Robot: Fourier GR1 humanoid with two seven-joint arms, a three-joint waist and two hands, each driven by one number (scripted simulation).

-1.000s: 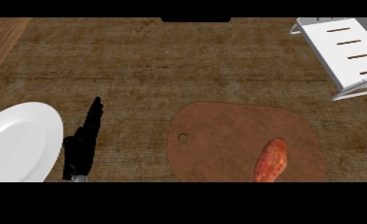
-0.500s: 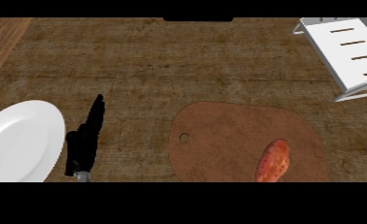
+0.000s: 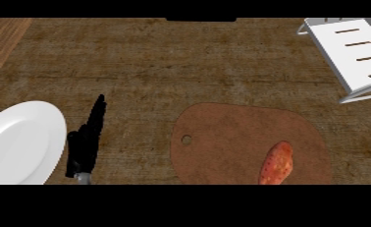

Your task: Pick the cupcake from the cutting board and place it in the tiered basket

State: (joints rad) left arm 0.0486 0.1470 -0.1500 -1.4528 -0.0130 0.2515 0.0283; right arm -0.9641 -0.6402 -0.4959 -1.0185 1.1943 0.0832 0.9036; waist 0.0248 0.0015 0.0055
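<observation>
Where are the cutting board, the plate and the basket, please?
cutting board [image 3: 232,137], head view, bare middle of its top.
plate [image 3: 25,142], head view, its white face.
basket [image 3: 348,56], head view, its white slotted shelf.

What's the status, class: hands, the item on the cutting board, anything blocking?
Left hand open, resting by the white plate. Right hand out of view. Orange-red item lies on the cutting board, untouched. Nothing between it and the white basket.

counter [image 3: 159,69]: mottled brown
cutting board [image 3: 232,132]: reddish brown
food on board [image 3: 277,164]: orange-red, speckled
plate [image 3: 25,142]: white
basket [image 3: 348,54]: white
left hand [image 3: 85,140]: black
</observation>
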